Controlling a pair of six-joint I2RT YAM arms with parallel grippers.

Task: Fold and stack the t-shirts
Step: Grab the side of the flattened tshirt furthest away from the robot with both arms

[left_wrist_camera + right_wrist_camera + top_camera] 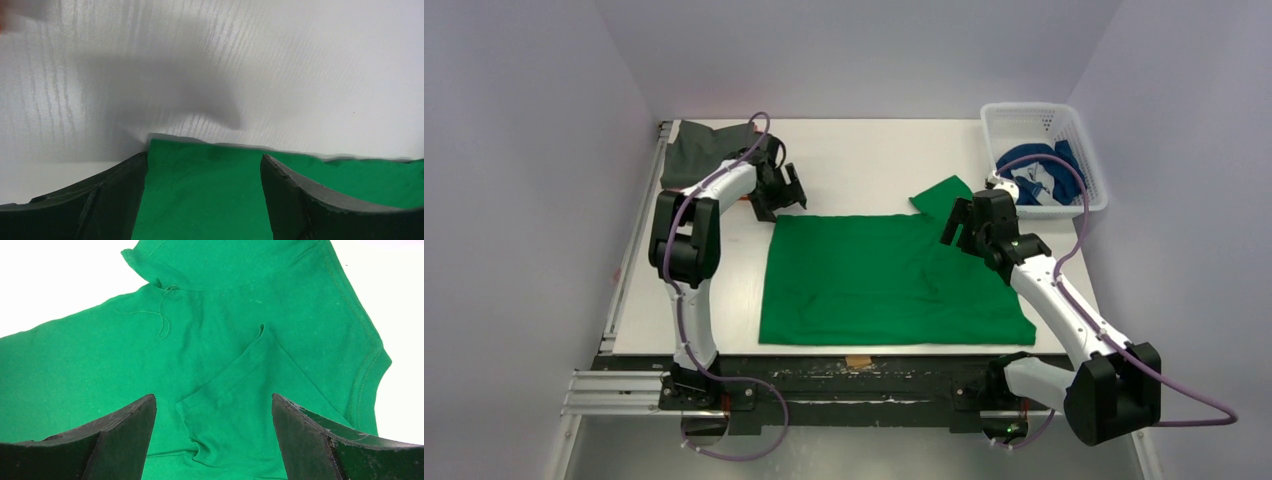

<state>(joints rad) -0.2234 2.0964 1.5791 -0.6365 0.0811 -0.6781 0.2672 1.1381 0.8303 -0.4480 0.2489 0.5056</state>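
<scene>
- The left jaws stand wide apart at the far left corner of the green t-shirt. In the left wrist view that corner lies loose between the two dark fingers, and nothing is clamped.
- The right jaws are also spread wide and hold nothing. They hang over the shirt's far right shoulder area, and in the right wrist view a hemmed flap of green cloth lies between the fingers.
- The white counter carries everything, with pale walls on three sides.
- The green t-shirt is spread flat in the middle of the counter. Its near edge runs close to the counter's near edge, and its body forms a rough rectangle.
- The left arm reaches from its base at the near left up to the shirt's far left corner. The right arm reaches from the near right to the shirt's far right edge. A purple cable loops along each arm.
- A dark grey t-shirt lies folded flat in the counter's far left corner, just behind the left arm's wrist and apart from the green one.
- A white lattice basket sits at the far right corner, well apart from the grey shirt.
- Blue cloth lies crumpled inside the basket with something white among it. I cannot tell how many pieces there are.
- One green sleeve sticks out past the shirt's far edge, just beside the right jaws.
- A loose green thread curls on the shirt near a seam.
</scene>
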